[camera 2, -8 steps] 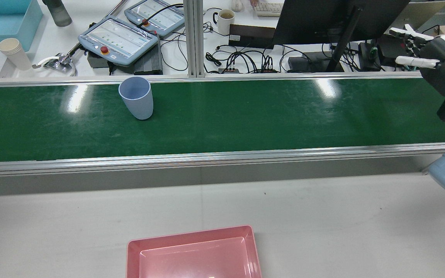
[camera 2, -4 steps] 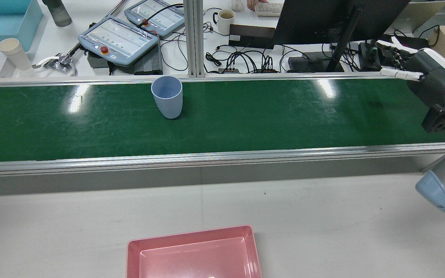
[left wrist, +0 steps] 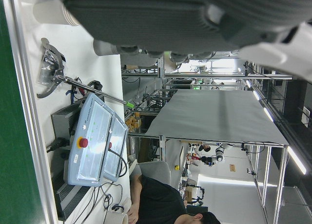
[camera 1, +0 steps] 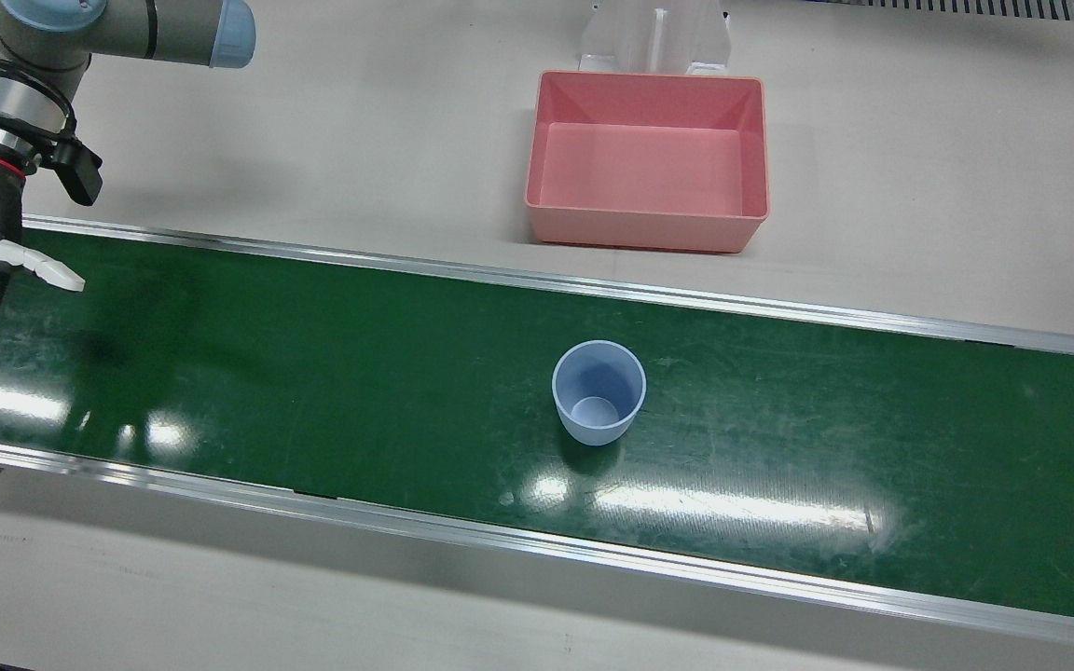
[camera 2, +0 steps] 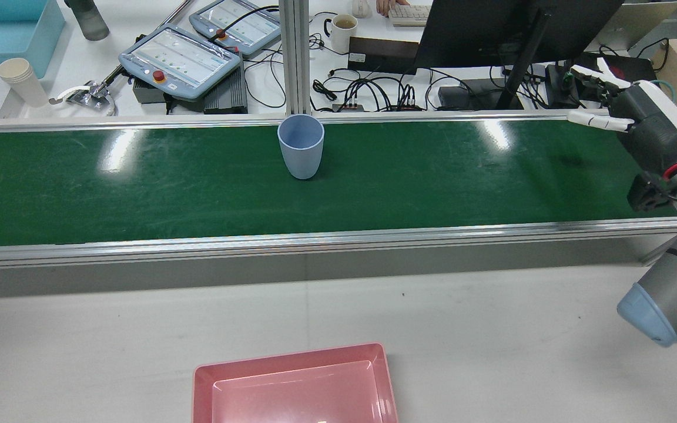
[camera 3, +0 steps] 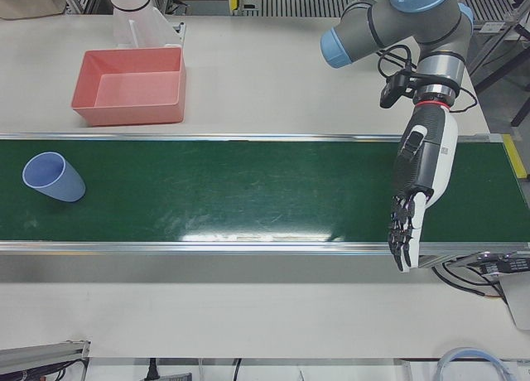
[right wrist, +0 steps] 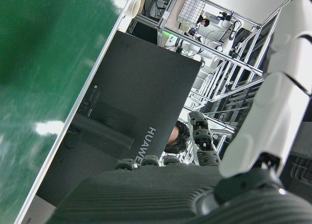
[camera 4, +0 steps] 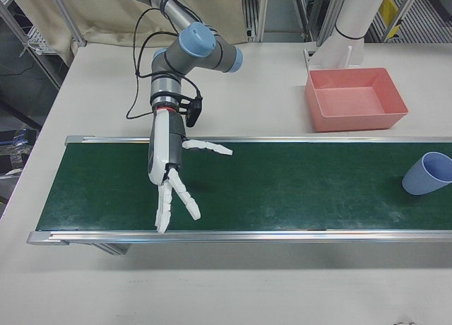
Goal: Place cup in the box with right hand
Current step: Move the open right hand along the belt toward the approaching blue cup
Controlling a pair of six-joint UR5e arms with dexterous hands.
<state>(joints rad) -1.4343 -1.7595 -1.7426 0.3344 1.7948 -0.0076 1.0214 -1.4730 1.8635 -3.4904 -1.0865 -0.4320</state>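
Note:
A light blue cup (camera 2: 301, 147) stands upright on the green conveyor belt (camera 2: 138, 188), midway across the belt's width and at mid-length. It also shows in the front view (camera 1: 598, 391). The pink box (camera 1: 649, 172) sits on the grey table on the robot's side of the belt. My right hand (camera 2: 644, 123) is open with fingers spread, empty, over the belt's right end in the rear view, far from the cup. It also shows in the right-front view (camera 4: 164, 155). My left hand (camera 3: 418, 186) is open and empty over the belt's other end.
Beyond the belt's far rail stand an aluminium post (camera 2: 294, 59), two teach pendants (camera 2: 180, 59), a mug (camera 2: 341, 30), a monitor (camera 2: 515, 29), cables, stacked paper cups (camera 2: 21, 79) and a blue bin (camera 2: 6, 32).
The cup has travelled to the right along the belt in the rear view. My right hand has moved left and down, further over the belt's end, still open.

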